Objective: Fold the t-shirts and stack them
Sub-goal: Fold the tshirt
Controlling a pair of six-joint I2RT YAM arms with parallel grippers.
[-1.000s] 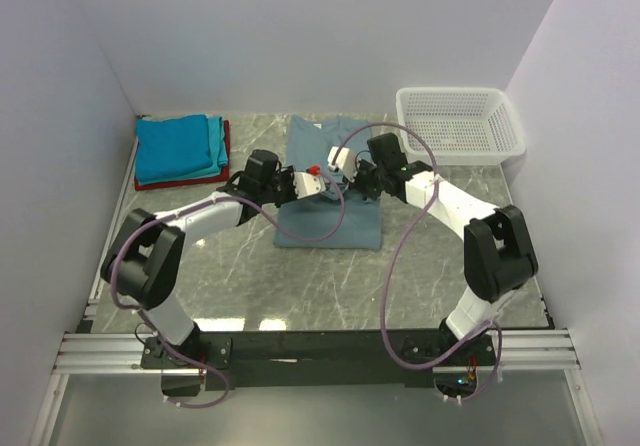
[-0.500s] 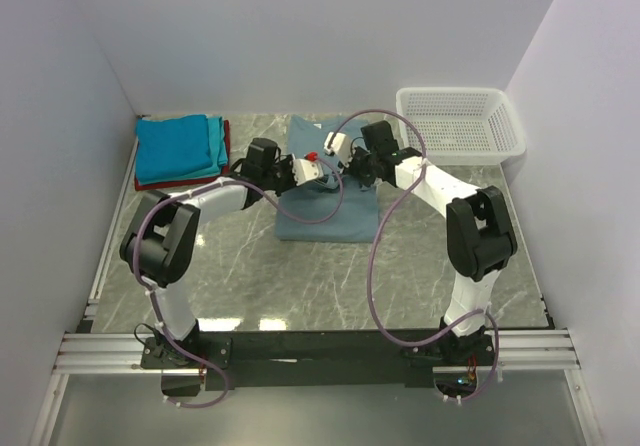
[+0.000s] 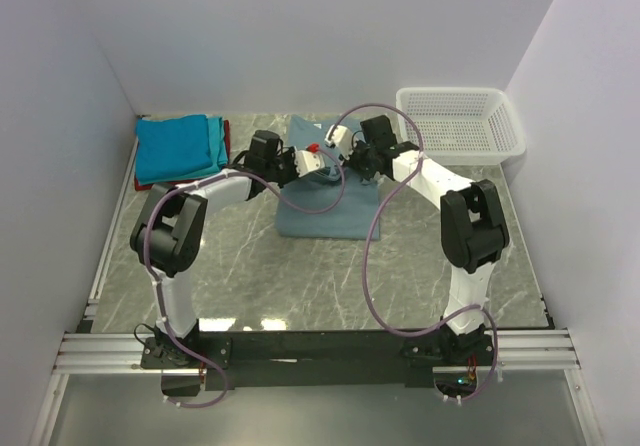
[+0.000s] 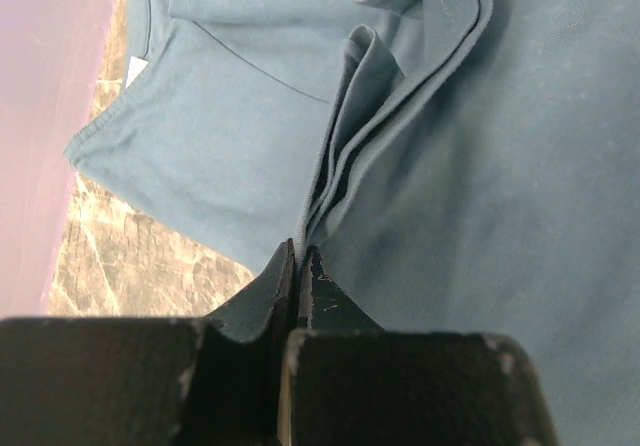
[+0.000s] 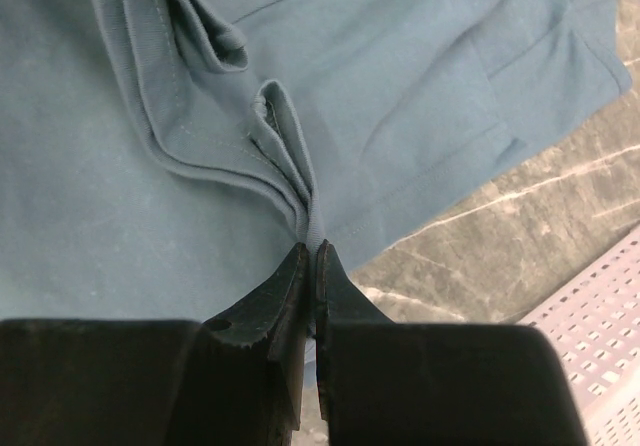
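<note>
Left gripper [image 4: 297,253] was clamped shut on a layered fold of the grey-blue tee [image 4: 480,216]. Right gripper [image 5: 308,254] was pinched on another fold of it, close to the tee's edge. The two sat side by side over the tee's far half. The tee lay toward the back of the table [image 3: 300,286], between the stack [image 3: 178,148] of folded tees on the left and the basket [image 3: 462,124] on the right.
</note>
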